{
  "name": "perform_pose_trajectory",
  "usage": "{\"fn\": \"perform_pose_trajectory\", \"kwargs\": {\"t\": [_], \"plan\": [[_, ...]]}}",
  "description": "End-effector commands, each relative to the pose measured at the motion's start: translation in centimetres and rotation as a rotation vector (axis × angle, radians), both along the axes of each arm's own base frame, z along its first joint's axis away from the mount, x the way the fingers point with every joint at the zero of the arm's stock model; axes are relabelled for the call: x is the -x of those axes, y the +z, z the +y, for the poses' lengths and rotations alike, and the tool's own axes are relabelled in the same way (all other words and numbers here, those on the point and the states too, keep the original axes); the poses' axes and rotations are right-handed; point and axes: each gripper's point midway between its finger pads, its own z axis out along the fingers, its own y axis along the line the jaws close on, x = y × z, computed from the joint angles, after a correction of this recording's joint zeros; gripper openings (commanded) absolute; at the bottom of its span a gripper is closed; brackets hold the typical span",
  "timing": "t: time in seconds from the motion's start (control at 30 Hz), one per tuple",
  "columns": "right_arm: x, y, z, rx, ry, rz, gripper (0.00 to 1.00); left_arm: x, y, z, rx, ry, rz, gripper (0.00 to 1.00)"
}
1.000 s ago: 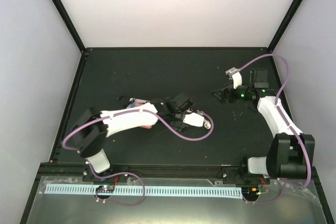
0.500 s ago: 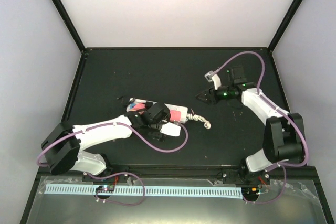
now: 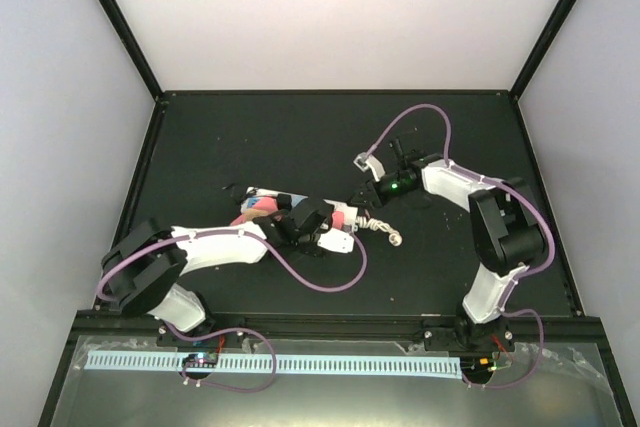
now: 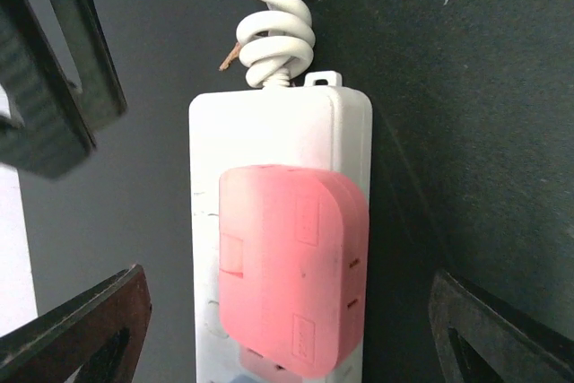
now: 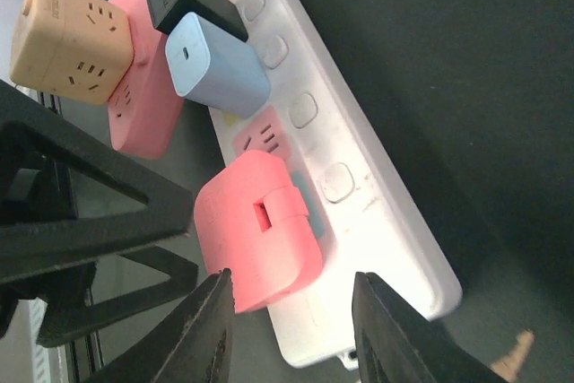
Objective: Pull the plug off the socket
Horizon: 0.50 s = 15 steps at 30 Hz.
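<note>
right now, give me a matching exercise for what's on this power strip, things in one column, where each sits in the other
Things
1. pink rounded plastic plug
2. light blue square plastic charger
3. tan plastic cube adapter
4. coiled white cord

Places
a. off the strip's side, beyond the larger pink plastic block
b. leaving the long white plastic power strip's end
c. on the strip, nearest the cord
d. right beside the black plastic plug

Pairs: 1-c, 2-d, 3-a, 4-b
</note>
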Motion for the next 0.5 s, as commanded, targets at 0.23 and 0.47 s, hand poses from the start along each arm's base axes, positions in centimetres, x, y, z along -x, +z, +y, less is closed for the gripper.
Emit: {"fn": "perform_pose_trajectory", "kwargs": {"t": [0.23, 0.47], "plan": [[0.4, -0.6, -1.9, 0.140, 0.158, -0.081, 0.46, -1.1, -0.1, -0.6, -0.005, 0.012, -0.038, 0.87], [-0.3, -2.1, -8.1, 0.446, 0.232, -0.452, 0.55, 0.2, 2.9, -1.3, 0.098, 0.023, 0.095, 0.88]]}}
